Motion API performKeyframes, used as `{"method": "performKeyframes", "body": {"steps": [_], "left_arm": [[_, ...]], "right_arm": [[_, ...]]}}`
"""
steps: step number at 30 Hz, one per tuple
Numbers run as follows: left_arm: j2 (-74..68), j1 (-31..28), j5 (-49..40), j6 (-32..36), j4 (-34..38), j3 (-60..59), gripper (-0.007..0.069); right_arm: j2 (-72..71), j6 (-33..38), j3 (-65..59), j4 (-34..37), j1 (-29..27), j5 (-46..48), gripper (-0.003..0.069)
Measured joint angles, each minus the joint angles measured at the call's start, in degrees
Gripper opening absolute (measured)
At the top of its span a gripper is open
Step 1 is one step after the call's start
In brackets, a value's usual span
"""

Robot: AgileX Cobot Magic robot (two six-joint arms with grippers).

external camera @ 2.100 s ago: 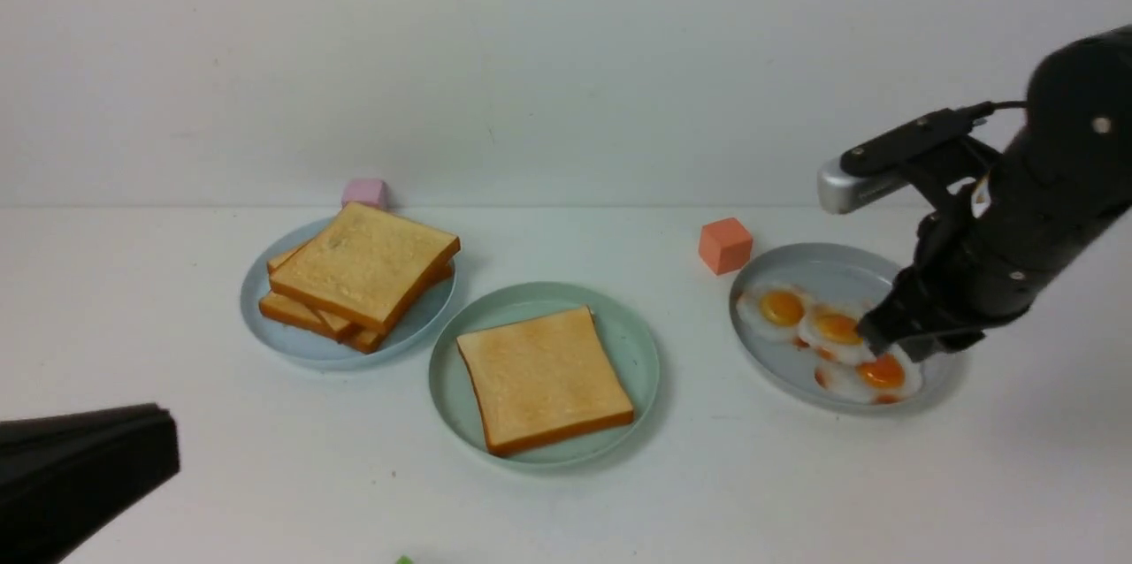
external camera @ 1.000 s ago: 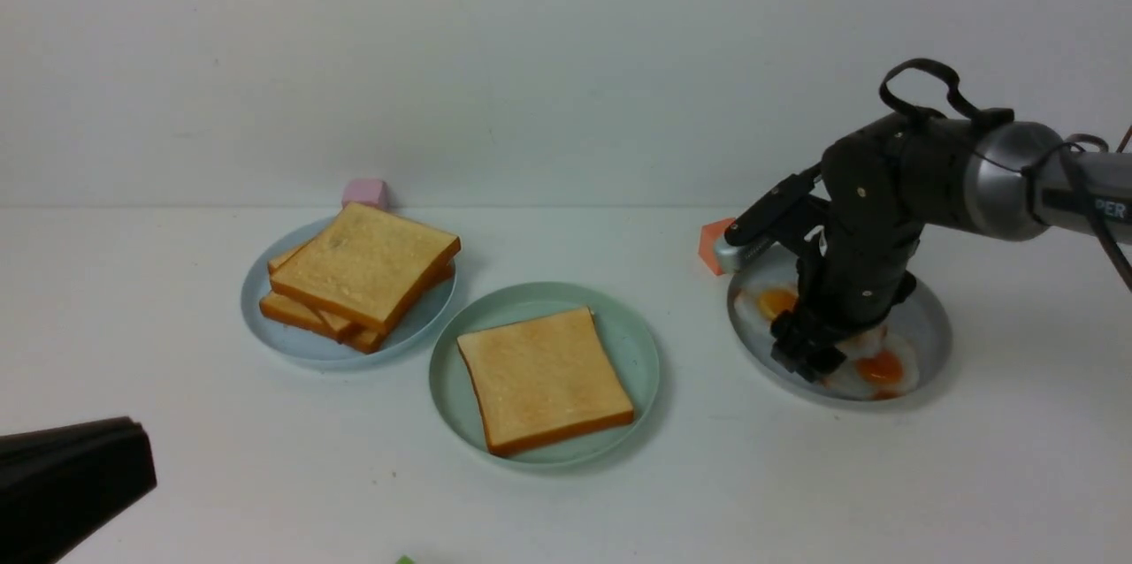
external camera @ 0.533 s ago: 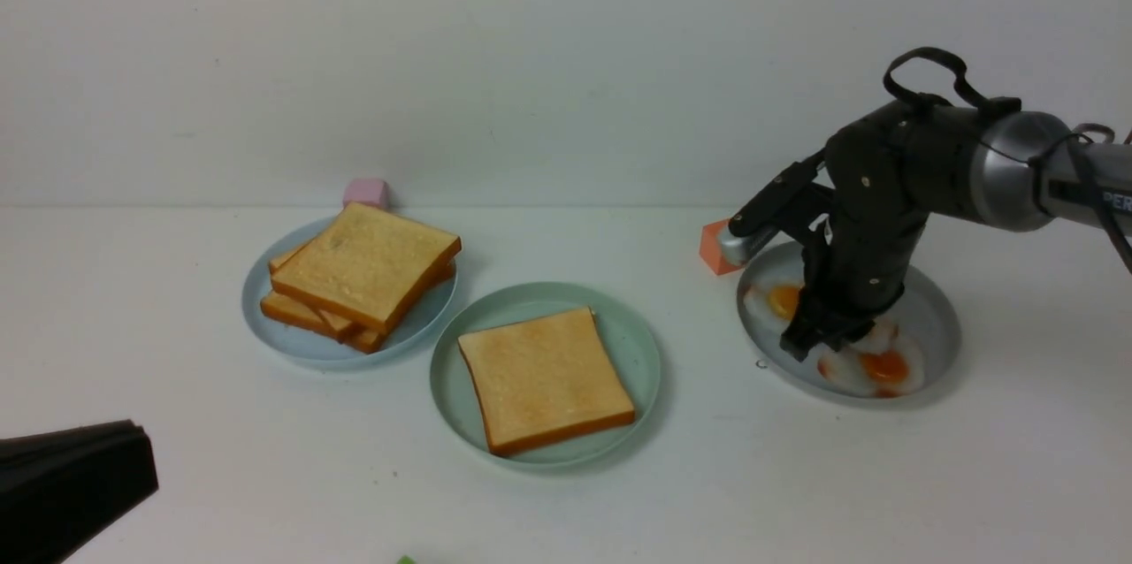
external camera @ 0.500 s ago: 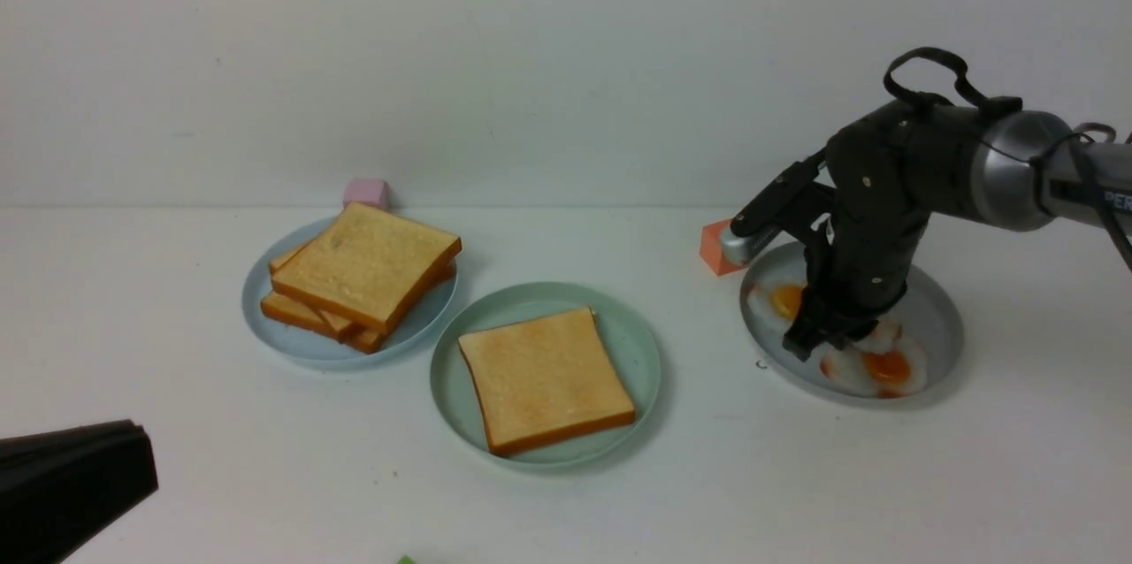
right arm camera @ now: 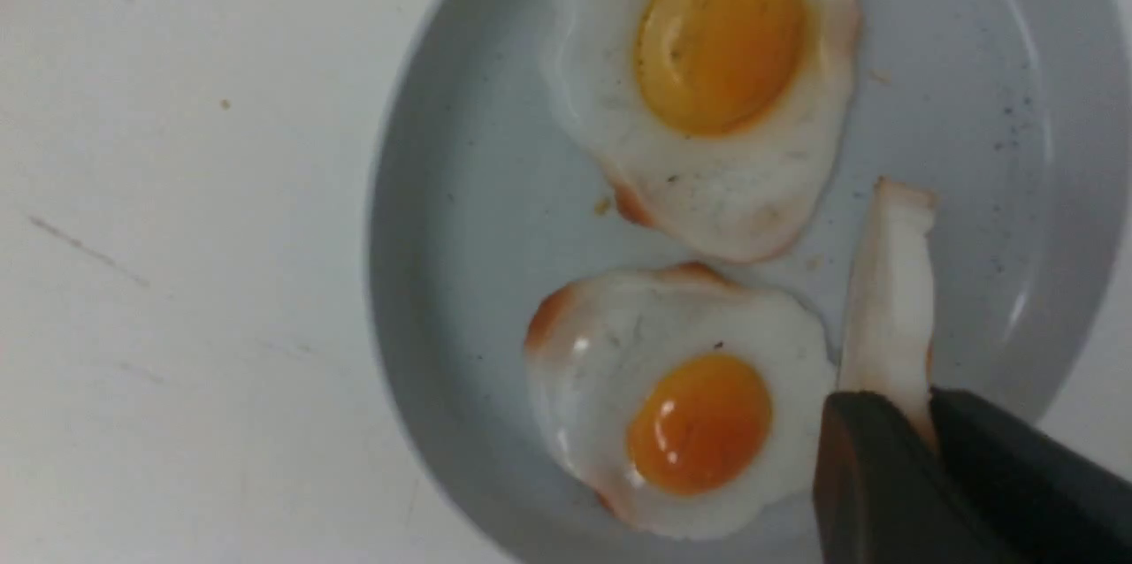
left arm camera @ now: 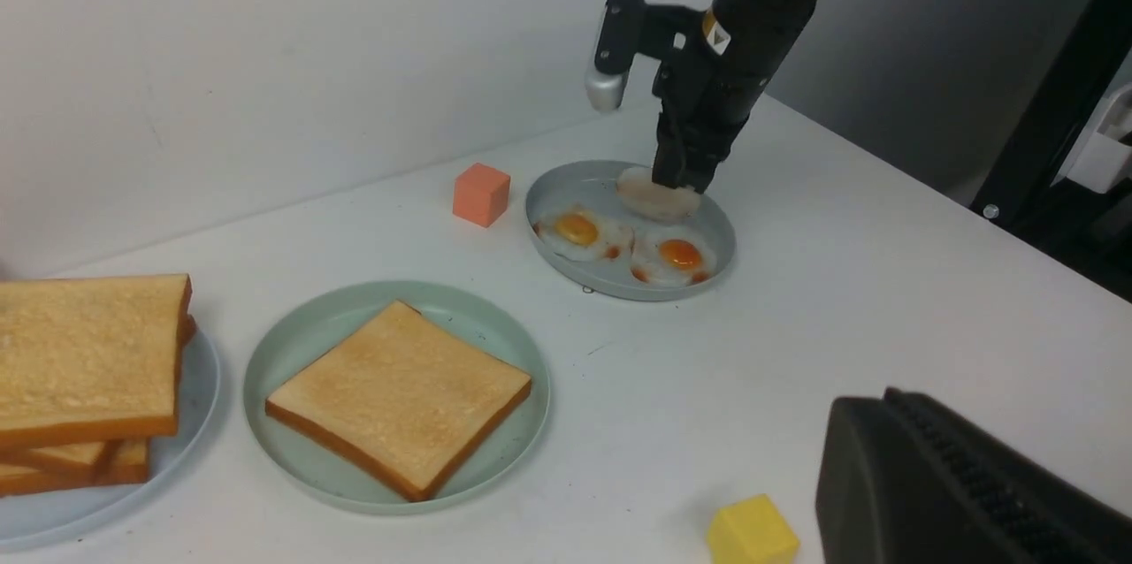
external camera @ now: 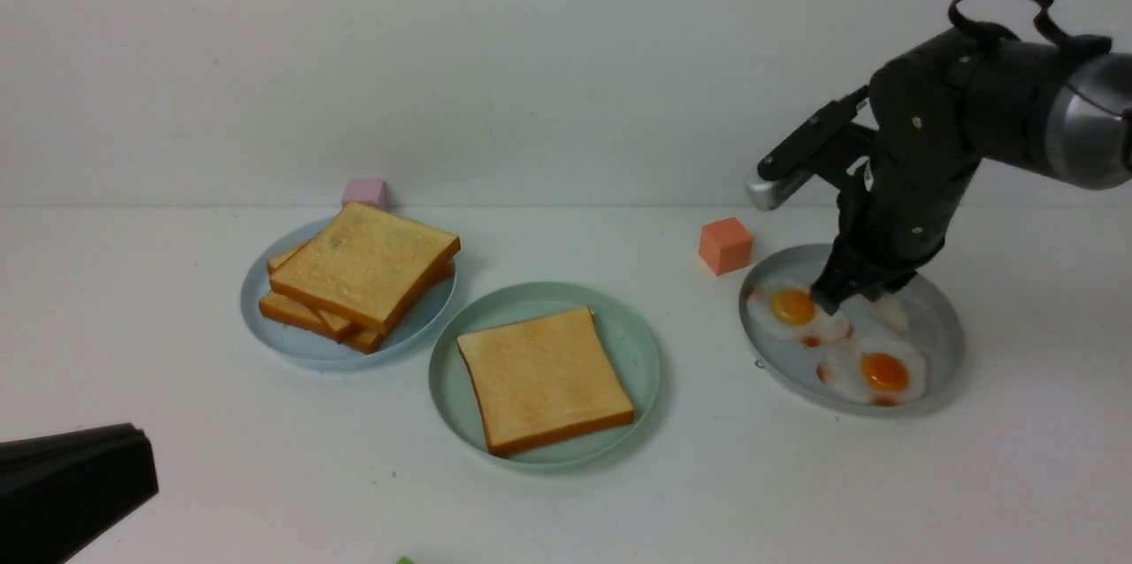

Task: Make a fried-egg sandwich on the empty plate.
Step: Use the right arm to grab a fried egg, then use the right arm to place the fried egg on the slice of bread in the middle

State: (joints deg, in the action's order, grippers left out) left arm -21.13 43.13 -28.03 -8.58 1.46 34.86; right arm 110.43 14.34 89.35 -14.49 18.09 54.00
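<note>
Right gripper (external camera: pixel 838 297) pinches only the rim of a fried egg (right arm camera: pixel 889 299) above the grey-blue plate (external camera: pixel 942 316), right; so thin a hold may drop it before it reaches the toast (external camera: pixel 544 378) on the central mint-green plate (external camera: pixel 632 339). Left gripper (external camera: pixel 75 484) closed.

My dark jaws are pinched on the rim of a thin white fried egg (right arm camera: pixel 889 299), seen edge-on over the grey-blue plate (right arm camera: pixel 442 219), where a second egg (right arm camera: pixel 716 78) and a third egg (right arm camera: pixel 681 405) lie flat, yolks up, just beside each other, with pale bench (right arm camera: pixel 177 237) past the plate's rim.
</note>
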Motion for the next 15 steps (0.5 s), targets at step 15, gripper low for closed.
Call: {"method": "performKeyframes", "body": {"steps": [15], "left_arm": [[0.0, 0.0, 0.0, 0.0, -3.2, 0.0, -0.0013]], "right_arm": [[-10.2, -8.1, 0.0, 2.6, 21.9, 0.2, 0.0086]]}}
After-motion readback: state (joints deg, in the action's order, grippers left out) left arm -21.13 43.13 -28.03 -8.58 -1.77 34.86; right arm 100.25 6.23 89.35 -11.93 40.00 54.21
